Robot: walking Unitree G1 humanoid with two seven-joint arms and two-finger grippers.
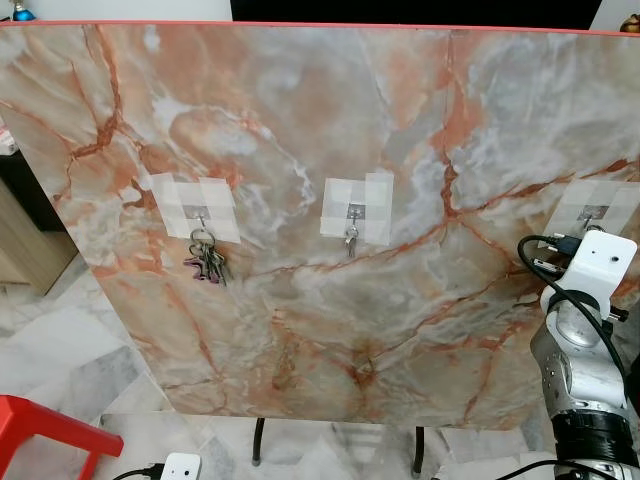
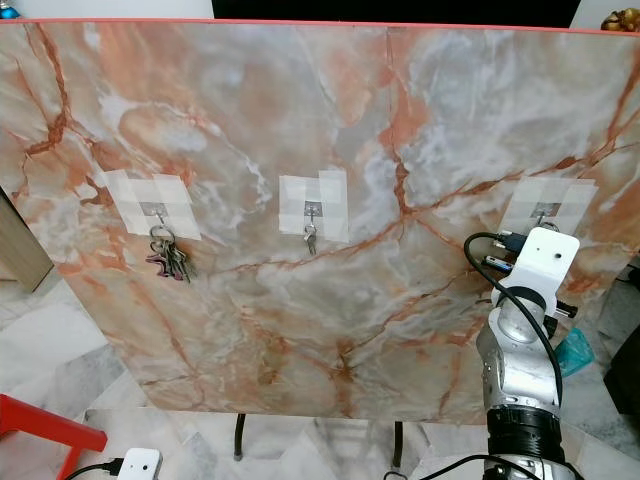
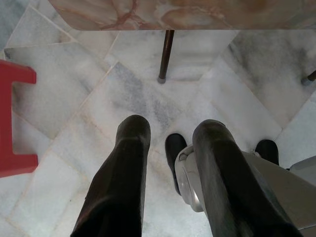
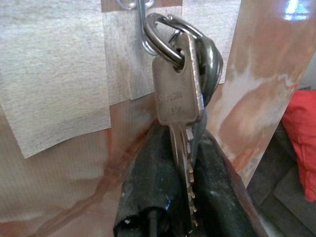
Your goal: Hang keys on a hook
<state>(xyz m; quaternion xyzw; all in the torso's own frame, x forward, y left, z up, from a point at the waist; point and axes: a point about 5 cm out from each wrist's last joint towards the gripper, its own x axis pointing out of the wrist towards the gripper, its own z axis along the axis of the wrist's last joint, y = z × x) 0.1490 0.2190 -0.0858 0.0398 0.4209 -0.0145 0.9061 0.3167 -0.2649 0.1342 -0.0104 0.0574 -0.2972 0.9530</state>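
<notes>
Nearest the camera, low at the right, the right arm rises with its white wrist housing up against the marble board point(image 1: 330, 120) near its right edge. In the right wrist view the right gripper point(image 4: 182, 197) has its two black fingers point(image 4: 148, 187) closed on the blade of a silver key point(image 4: 178, 98), gripping it. The key ring point(image 4: 163, 34) at the top of that key sits right at the wire of the right hook point(image 4: 143, 29), and appears to be looped over it, though I cannot tell for sure whether it carries the weight yet.

Going left to right across the board: near the left edge a taped hook point(image 1: 200, 213) holds a bunch of keys point(image 1: 207, 258), hanging free. At the middle, a second taped hook point(image 1: 354, 212) holds a single small key point(image 1: 351, 238). Near the right edge is the third taped patch point(image 2: 545, 208), where the right gripper works.

The left gripper point(image 3: 170, 173) hangs idle, pointed at the pale marble floor point(image 3: 74, 98), its fingers apart and holding nothing; a red stool point(image 3: 12, 123) stands beside it.

By my judgement the task is nearly done: two hooks are filled, and what is left is to confirm the ring is seated on the third hook, let go of the key and draw the arm back.
</notes>
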